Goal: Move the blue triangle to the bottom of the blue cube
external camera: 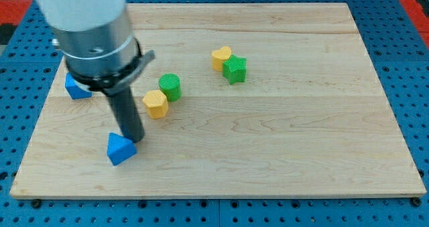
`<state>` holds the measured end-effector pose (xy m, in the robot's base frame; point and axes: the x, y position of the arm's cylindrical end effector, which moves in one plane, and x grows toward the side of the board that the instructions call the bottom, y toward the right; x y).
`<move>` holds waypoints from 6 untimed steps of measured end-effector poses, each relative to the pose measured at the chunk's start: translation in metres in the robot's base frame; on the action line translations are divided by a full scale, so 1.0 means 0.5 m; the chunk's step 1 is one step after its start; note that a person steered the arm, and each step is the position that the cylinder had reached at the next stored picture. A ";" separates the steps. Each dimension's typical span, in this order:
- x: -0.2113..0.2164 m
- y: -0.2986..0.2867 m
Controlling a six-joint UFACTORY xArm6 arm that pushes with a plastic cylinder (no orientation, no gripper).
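The blue triangle (120, 148) lies on the wooden board near the view's bottom left. The blue cube (75, 87) sits at the board's left edge, above the triangle and partly hidden behind the arm's grey body. My tip (136, 139) is at the triangle's upper right corner, touching or almost touching it.
A yellow hexagonal block (155, 104) and a green cylinder (169, 86) sit close together just right of the rod. A yellow heart-shaped block (221, 57) touches a green star (235, 69) near the board's top middle. The board's left edge (40, 120) is close by.
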<state>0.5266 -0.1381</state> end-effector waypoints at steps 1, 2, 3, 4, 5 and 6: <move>0.055 0.059; 0.113 0.098; 0.085 0.004; 0.030 -0.046; 0.009 -0.112; -0.031 -0.152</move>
